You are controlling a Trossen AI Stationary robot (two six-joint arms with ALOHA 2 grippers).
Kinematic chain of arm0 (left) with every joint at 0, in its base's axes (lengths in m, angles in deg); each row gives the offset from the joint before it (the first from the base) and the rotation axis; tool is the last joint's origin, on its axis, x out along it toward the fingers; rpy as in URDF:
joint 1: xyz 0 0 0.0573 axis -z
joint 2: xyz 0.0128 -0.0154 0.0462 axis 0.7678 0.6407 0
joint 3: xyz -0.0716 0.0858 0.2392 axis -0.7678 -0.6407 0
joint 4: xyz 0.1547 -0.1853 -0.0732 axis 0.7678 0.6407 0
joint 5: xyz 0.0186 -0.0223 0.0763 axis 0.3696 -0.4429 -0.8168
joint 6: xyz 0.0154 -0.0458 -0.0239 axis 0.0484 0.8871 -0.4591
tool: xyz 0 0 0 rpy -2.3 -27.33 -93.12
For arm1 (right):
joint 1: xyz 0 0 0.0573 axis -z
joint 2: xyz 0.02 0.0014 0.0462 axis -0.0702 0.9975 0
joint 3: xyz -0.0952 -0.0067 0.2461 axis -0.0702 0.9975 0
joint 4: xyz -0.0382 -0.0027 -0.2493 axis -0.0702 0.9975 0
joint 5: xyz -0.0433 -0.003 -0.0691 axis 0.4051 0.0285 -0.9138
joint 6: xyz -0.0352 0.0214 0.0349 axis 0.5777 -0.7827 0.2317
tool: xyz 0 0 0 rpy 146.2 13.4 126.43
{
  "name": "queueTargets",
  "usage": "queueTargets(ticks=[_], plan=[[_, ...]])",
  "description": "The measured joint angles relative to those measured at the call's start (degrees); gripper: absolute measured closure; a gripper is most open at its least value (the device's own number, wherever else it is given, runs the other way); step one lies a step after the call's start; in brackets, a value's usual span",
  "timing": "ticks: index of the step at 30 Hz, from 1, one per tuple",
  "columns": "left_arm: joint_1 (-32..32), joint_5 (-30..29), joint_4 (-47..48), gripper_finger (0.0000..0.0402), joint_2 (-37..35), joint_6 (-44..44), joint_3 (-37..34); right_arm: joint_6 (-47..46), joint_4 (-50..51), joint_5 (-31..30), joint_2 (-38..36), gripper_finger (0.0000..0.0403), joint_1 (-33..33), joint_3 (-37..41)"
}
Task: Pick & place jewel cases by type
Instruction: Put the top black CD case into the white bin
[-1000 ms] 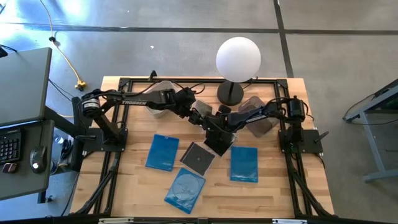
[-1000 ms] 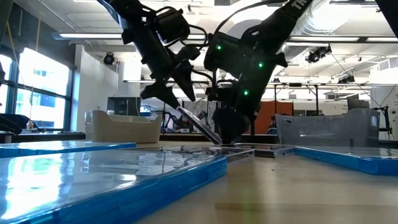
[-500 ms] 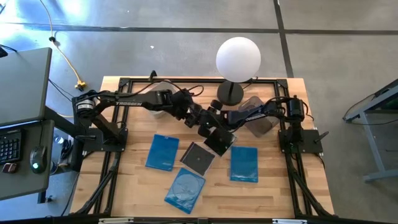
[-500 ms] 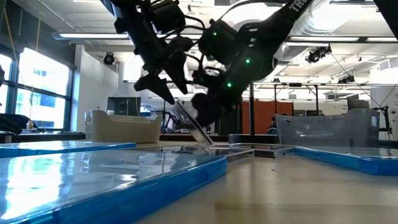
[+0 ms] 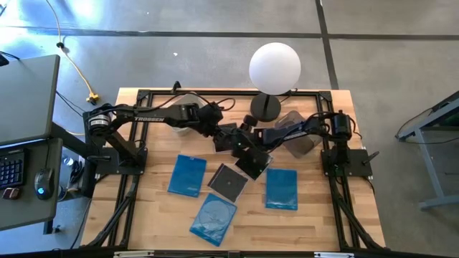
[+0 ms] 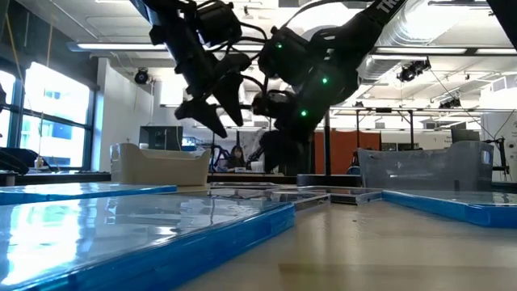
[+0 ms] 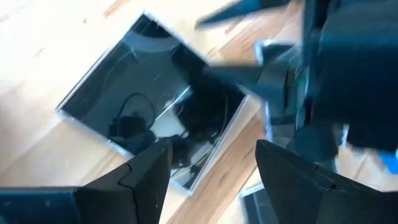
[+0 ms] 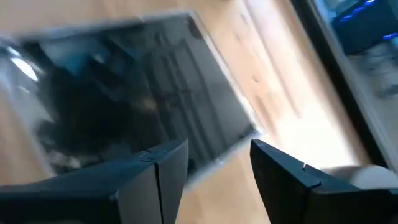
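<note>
Both grippers parted and empty above 1 dark jewel case

The left gripper [image 5: 228, 138] and right gripper [image 5: 245, 139] are held open over the dark jewel case [image 5: 252, 162] lying flat mid-table; a collision could be caused by their crowding.

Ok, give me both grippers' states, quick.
Left gripper: open, empty, above a dark case.
Right gripper: open, empty, over a dark case.
</note>
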Motion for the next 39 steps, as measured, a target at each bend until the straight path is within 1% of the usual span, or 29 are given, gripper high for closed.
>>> queueTargets(ticks=[2, 3, 5, 7, 10, 13, 15, 16, 20, 23, 27, 29, 31, 33, 36, 39], plan=[[0.0, -0.02, 2.8, 0.0172, -0.02, -0.04, 0.02, 0.65, 3.32, -0.18, -1.0, 0.0234, 0.37, 0.04], [-0.02, -0.08, 4.84, 0.0172, -0.06, -0.04, 0.01, 0.59, 4.93, 0.91, -1.71, 0.0234, 0.65, 0.06], [0.04, -1.13, 7.13, 0.0172, -0.1, 0.04, -1.02, 0.19, 7.99, 4.39, -3.25, 0.0234, 1.49, 0.13], [0.73, -2.61, 6.82, 0.0172, -0.13, 1.28, -3.51, 0.49, 9.82, 7.82, -4.29, 0.0234, 2.67, 0.13], [1.19, -1.98, 1.7, 0.0172, -0.13, 4.48, -8.82, 5.08, 11.12, 12.05, -4.37, 0.0234, 4.54, 0.18], [1.22, -0.38, -8.91, 0.0172, -0.13, 8.62, -15.03, 12.2, 11.24, 17.98, -4.11, 0.0234, 6.27, 0.19], [1.07, -0.28, -16.08, 0.0172, -0.13, 11.83, -17.97, 15.48, 11.33, 20.65, -3.98, 0.0234, 7.26, 0.19], [1.01, -0.77, -18.17, 0.0172, -0.13, 13.42, -19.13, 16.75, 11.36, 21.79, -3.98, 0.0234, 7.81, 0.19], [0.49, -5.07, -18.03, 0.0172, -0.13, 18.24, -21.53, 19.92, 13.79, 26.93, -3.98, 0.0234, 11.0, 0.22], [0.28, -7.48, -18.64, 0.0172, -0.2, 20.83, -22.06, 20.84, 14.17, 31.73, -3.97, 0.0234, 13.71, 0.22], [0.24, -7.63, -23.17, 0.0172, 0.1, 21.2, -22.19, 21.46, 12.93, 40.03, -3.36, 0.0234, 17.01, 0.22], [0.19, -6.59, -25.71, 0.0172, 1.19, 21.22, -22.1, 21.5, 11.51, 43.89, -2.02, 0.0234, 18.11, 0.17], [-0.2, -5.52, -27.24, 0.0172, 2.68, 21.75, -22.18, 22.36, 10.04, 44.73, -0.31, 0.0234, 18.41, 0.17], [-0.63, -4.52, -28.66, 0.0172, 4.79, 22.29, -22.01, 24.0, 8.52, 42.4, 0.48, 0.0234, 18.0, 0.11], [-1.28, -3.43, -30.27, 0.0172, 7.22, 23.12, -21.9, 25.67, 7.77, 40.58, 0.86, 0.0233, 17.21, 0.02], [-1.36, -3.05, -33.88, 0.0172, 7.86, 23.1, -22.05, 26.68, 6.82, 43.45, 1.03, 0.0233, 17.05, 0.02]])
